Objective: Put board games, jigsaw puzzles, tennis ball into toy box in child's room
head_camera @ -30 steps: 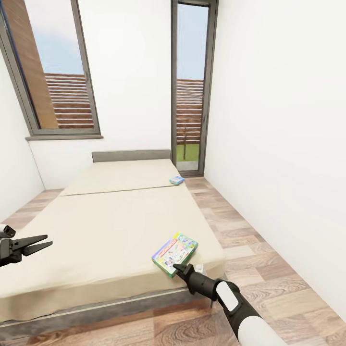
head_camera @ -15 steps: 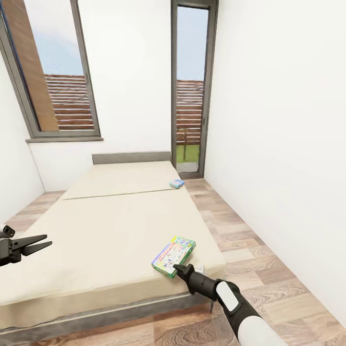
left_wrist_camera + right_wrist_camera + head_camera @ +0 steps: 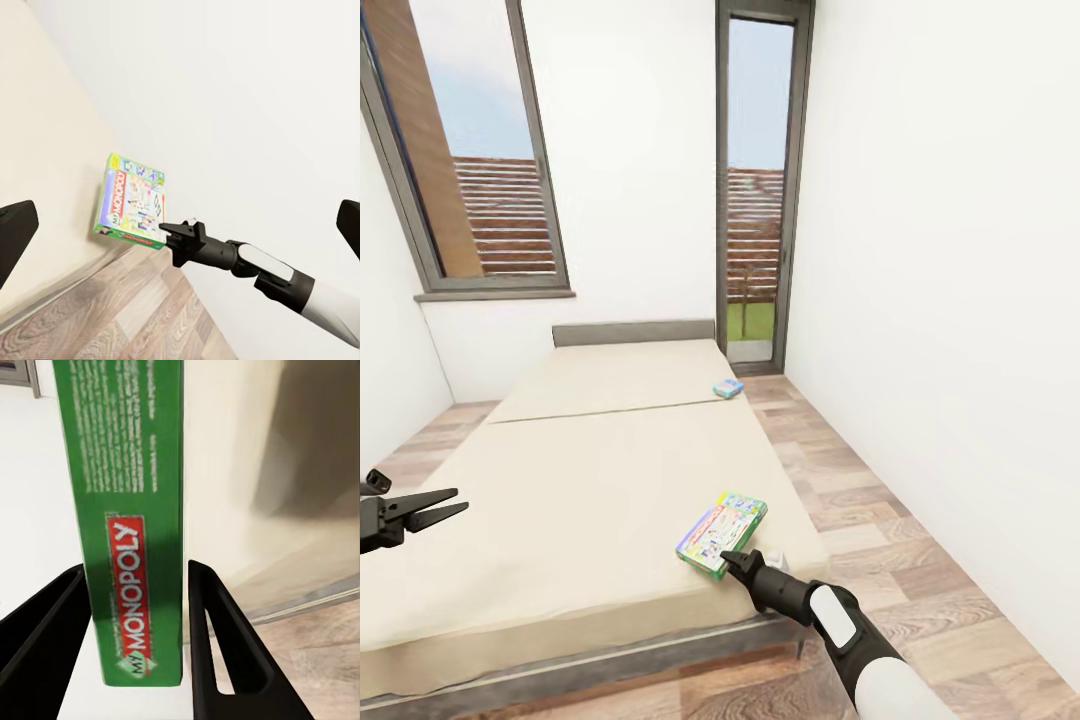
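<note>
A colourful board game (image 3: 722,530) with a green edge is held in my right gripper above the near right corner of the cream bed (image 3: 580,470). My right gripper (image 3: 728,556) is at the box's near edge. In the right wrist view its two fingers (image 3: 217,645) press on both faces of the green edge (image 3: 131,510). The left wrist view shows the same box (image 3: 133,201) with the right gripper (image 3: 163,225) at its edge. A small blue board game (image 3: 728,388) sits far off on the bed's right side. My left gripper (image 3: 460,501) hangs open over the bed's left side, holding nothing.
A strip of wood-plank floor (image 3: 880,520) runs between the bed and the white wall on the right. A tall glass door (image 3: 755,200) stands behind the bed, and a large window (image 3: 480,150) is at the back left. The grey headboard (image 3: 632,332) is against the far wall.
The whole picture has shifted slightly, so the camera moved. The near board game looks a little turned at my right gripper, which stays at its edge. The left gripper has not moved.
</note>
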Controlling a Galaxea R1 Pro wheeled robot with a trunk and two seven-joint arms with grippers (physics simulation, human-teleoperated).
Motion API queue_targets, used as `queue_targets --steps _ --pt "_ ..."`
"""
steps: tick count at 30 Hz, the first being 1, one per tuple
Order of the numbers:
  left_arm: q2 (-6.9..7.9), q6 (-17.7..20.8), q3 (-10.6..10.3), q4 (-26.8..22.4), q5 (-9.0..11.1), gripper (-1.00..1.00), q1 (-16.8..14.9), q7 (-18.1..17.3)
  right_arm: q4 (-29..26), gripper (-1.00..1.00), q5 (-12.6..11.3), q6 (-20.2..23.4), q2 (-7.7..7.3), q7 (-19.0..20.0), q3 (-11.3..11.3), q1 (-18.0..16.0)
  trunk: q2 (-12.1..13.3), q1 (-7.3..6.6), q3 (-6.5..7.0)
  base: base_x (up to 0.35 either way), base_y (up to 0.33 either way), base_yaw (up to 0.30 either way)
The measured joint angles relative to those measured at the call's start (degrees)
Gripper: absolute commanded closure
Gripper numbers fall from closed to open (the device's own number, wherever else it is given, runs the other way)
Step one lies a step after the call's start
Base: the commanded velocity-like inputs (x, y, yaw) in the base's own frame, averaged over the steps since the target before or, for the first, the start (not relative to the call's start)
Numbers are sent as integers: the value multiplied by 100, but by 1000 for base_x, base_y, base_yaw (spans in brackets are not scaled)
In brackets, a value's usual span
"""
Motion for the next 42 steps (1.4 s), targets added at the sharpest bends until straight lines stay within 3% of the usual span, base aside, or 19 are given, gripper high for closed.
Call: queue_targets --steps 17,22,30,33,36,42 --pt "-6 -11 -9 9 -14 -100 0 0 -52 100 -7 78 0 -449 21 0 682 -374 305 0 0 0" --pt "-15 -16 -21 9 -21 -100 0 0 -297 100 -40 125 -1 -446 240 -53 882 -483 395 0 0 0" --pt "-32 -19 -21 9 -28 -100 0 0 -1522 100 -61 653 -2 -462 890 -51 1203 -659 539 0 0 0" --pt "-54 -24 -20 6 -33 -100 0 0 -1722 100 -20 682 -2 -472 1085 -16 1324 -725 593 0 0 0" --pt "-87 -26 -33 -2 -37 -100 0 0 -1934 100 -15 737 5 -425 1490 4 1444 -791 646 0 0 0" --pt "-150 -30 -288 -9 -45 -100 -1 -1 -2533 100 -68 783 5 -373 2611 4 1685 -923 754 0 0 0"
